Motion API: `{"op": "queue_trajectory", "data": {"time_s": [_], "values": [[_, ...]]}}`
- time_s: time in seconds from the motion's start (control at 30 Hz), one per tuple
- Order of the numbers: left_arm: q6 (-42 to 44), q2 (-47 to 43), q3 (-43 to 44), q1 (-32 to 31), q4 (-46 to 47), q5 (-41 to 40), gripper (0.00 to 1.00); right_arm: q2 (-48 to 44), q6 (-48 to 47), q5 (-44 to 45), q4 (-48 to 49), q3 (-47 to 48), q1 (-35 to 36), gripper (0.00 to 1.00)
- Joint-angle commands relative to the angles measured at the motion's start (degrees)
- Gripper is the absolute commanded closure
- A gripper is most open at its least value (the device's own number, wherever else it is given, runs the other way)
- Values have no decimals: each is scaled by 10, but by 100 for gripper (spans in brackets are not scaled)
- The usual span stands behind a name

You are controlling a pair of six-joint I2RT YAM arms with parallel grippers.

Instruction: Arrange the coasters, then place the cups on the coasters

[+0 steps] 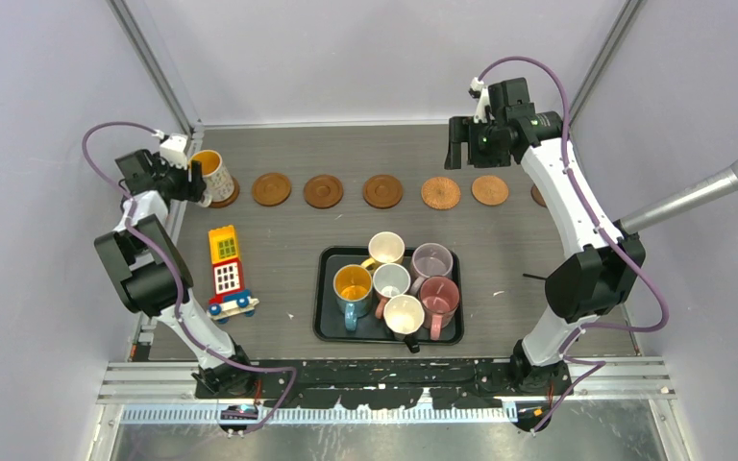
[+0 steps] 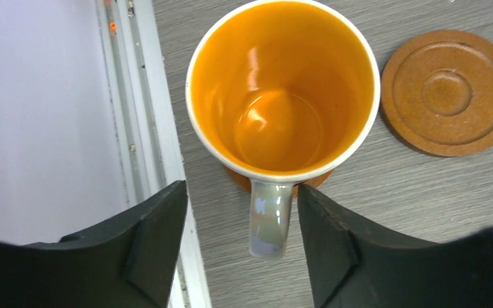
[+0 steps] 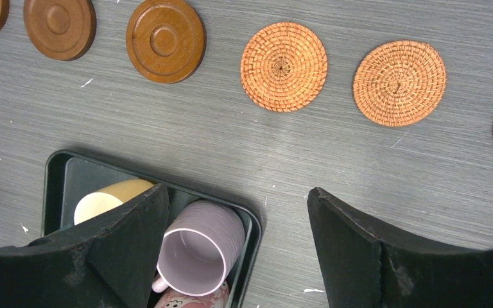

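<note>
Nearest the arm bases, a black tray holds six mugs packed close.
- The blue mug, orange inside, is at the left.
- The cream mug is at the near edge.
- The pink mug is at the right.
- The plain white mug is in the middle.
- The yellow mug and lilac mug are on the far side.

A toy block lies on the table, left of the tray and apart from it.

The right gripper hangs above the table beyond the tray, near the woven coasters. Its fingers are spread wide with nothing between them.

On the far side, seven coasters lie in one row, left to right, none touching.
- The left ones are ringed wood.
- Two woven coasters follow.
- The last coaster is partly hidden behind the right arm.

At the left end of the row, the orange-lined mug stands upright on the end coaster. That coaster's edge shows under the mug's near side. The second coaster lies just beside the mug.

The mug's handle points at the left gripper. Its fingers stand parted on either side of the handle and are not clamped on it. A clear gap shows on one side. On the other side the finger is just beside the handle, and contact there cannot be told.
</note>
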Motion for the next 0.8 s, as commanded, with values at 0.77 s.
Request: {"op": "queue_trajectory", "data": {"time_s": [0.77], "values": [[78, -324, -32, -244, -536, -4, 4, -4, -43, -25, -17, 16, -3, 16]]}}
